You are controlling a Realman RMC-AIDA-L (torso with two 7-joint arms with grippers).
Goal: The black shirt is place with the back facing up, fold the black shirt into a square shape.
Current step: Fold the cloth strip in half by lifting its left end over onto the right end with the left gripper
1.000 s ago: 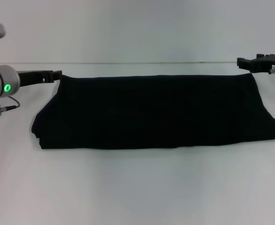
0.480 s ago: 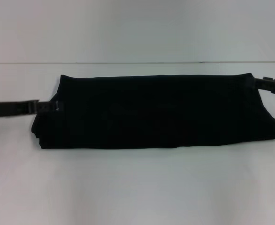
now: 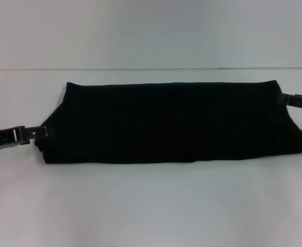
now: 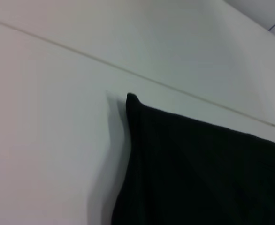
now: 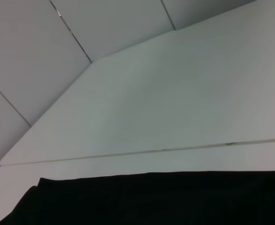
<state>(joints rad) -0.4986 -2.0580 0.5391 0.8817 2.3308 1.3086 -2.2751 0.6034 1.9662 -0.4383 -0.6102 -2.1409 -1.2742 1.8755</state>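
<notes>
Head view: both pincers (image 3: 37,133) (image 3: 290,99) flank the black shirt (image 3: 171,123).

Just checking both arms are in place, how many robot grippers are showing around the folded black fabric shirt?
2. The left gripper is at the black shirt's near-left end; the right gripper is at its far-right corner. The head view shows none elsewhere.

Before me lies a white table (image 3: 151,206), matte and evenly lit, with a thin seam (image 4: 57,44) crossing its far part. Behind it I see a pale wall (image 5: 43,51) split by dark joint lines, panels perhaps, though I cannot say for sure.
</notes>
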